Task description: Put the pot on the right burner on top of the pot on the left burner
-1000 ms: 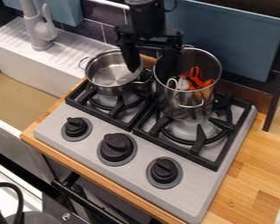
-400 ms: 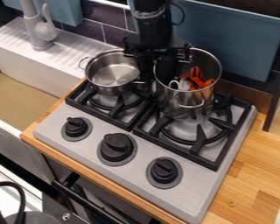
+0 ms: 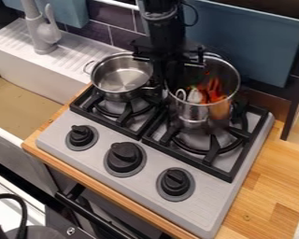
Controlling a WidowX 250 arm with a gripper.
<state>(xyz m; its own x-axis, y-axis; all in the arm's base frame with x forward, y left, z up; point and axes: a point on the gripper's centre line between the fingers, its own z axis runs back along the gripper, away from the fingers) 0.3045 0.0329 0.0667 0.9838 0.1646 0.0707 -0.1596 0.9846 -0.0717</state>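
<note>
The gripper (image 3: 168, 84) is at the left rim of the tall steel pot (image 3: 202, 109) on the right burner, shut on that rim. Inside this pot are orange and white items (image 3: 209, 93); the pot looks slightly blurred. The shallower steel pot (image 3: 122, 80) sits upright on the left burner, just left of the gripper, with nothing visible inside it. The gripper's dark body hides part of the tall pot's left side and the space between the two pots.
The grey stove (image 3: 124, 140) has black grates (image 3: 209, 156) and three front knobs. At left are a white sink (image 3: 36, 74) and a faucet (image 3: 45, 35). Blue panels (image 3: 252, 42) stand behind, and wooden counter (image 3: 264, 186) lies at right.
The gripper has lowered and moved right to the tall pot's left rim, and its fingers have closed. The tall pot has shifted slightly, its front handle and contents changing position. The left pot stays put.
</note>
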